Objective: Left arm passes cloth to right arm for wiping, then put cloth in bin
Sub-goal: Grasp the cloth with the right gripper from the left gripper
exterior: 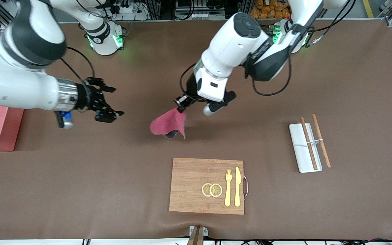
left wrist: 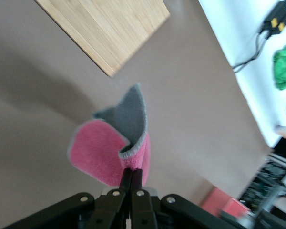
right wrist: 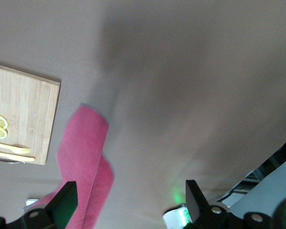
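Both arms are built of bulky white shells with black joint sections, and their bases carry glowing green lights. The left arm [exterior: 237, 44] has an all-white wrist, loose black cables looping along it, and a slim black left tool [left wrist: 131, 177] whose linkage bars show small silver screws. The right arm [exterior: 19, 68] ends in a shiny silver wrist cylinder ahead of a black, angular right tool [exterior: 109, 102], with a thin black cable arching over it.

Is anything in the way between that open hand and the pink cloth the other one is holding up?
Nothing visible. The left hand pinches the cloth above bare table, and the open right hand faces it across empty air.
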